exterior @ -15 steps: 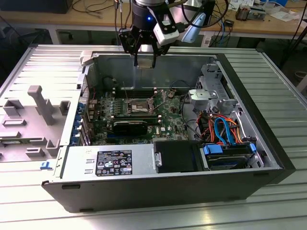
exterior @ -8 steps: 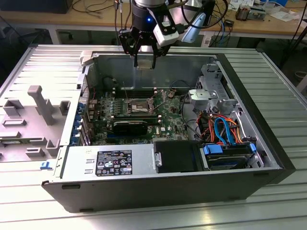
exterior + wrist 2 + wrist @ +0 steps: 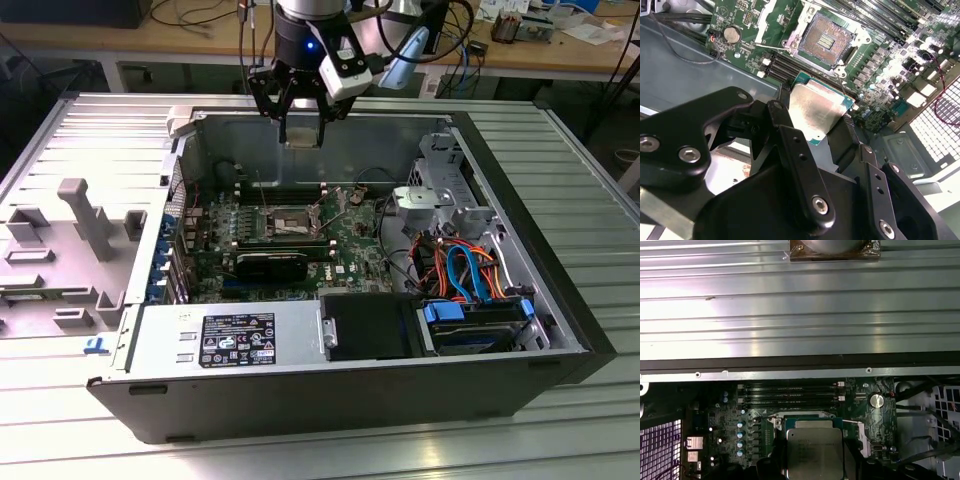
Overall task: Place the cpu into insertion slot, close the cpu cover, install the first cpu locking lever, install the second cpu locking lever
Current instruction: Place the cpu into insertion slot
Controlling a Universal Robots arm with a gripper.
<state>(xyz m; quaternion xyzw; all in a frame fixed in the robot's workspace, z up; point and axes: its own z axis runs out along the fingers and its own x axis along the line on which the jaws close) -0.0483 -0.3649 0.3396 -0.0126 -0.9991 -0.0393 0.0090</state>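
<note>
gripper (image 3: 816,119) pinches cpu (image 3: 817,106) (apparently above insertion slot (image 3: 827,40))

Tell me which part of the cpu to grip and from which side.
Grip the cpu by two opposite thin edges, coming from above its flat metal top. It is a thin square plate, so only the edges give purchase. The pincer holds it this way now, with the insertion slot lying open.
</note>
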